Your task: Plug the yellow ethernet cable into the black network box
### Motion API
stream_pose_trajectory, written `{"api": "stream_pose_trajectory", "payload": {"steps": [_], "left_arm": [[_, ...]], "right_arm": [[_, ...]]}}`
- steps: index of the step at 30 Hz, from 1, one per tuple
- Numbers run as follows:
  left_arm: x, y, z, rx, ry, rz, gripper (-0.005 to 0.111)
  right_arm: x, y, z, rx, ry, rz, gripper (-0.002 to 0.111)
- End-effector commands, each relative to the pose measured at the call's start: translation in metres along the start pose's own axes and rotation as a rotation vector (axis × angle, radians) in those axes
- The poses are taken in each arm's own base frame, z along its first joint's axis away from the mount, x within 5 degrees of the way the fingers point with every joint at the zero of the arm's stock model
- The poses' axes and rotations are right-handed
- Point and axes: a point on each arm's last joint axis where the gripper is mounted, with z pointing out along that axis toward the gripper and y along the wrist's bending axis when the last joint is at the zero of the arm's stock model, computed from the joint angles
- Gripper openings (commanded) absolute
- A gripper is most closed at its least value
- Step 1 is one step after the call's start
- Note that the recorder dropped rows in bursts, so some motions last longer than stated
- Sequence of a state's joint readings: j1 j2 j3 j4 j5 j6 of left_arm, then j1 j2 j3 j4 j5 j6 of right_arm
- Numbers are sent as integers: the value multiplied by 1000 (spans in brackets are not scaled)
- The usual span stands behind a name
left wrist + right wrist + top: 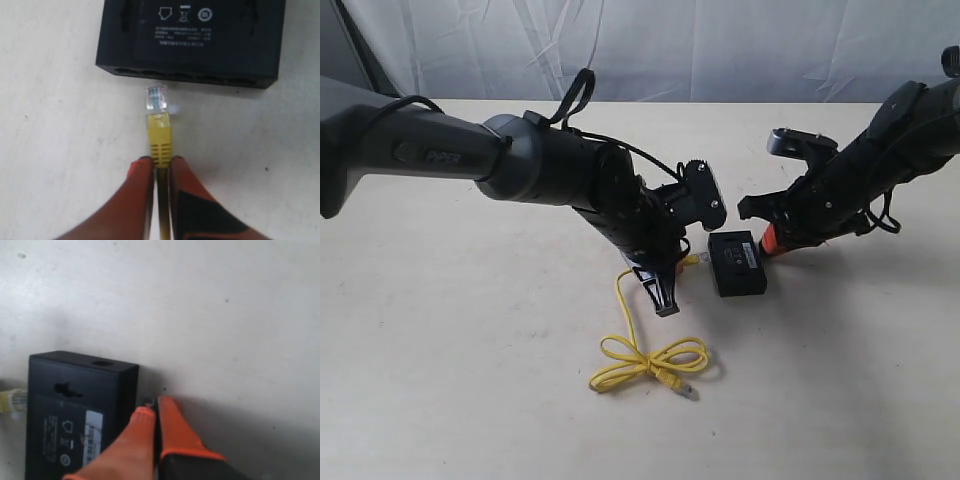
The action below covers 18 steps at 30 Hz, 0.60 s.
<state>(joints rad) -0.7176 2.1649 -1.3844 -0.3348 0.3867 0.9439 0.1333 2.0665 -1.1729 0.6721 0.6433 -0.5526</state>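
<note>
only left wrist: plug (156, 100) outside box (235, 55)

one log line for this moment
left gripper: shut on yellow ethernet cable behind clear plug | plug: short of black network box ports, not inserted | right gripper: shut, beside box

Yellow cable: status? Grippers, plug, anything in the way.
Left gripper shut on yellow ethernet cable behind its plug. Plug just short of black network box ports, not inserted. Right gripper shut, tips beside box's far side. Gap clear.
</note>
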Motion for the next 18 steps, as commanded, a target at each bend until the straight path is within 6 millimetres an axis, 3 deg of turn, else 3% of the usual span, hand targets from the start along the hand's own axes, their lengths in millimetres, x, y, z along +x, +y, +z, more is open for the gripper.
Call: {"api": "stream_pose_trajectory", "payload": {"steps": [1,18], "left_arm": [[0,1,-1,-4,3,9,0],[-1,1,-1,-9,-1,11,0]], "right_arm": [[-3,2,-4,-26,-34,-13,-1],[0,4,2,-66,-7,-26,-1]]}}
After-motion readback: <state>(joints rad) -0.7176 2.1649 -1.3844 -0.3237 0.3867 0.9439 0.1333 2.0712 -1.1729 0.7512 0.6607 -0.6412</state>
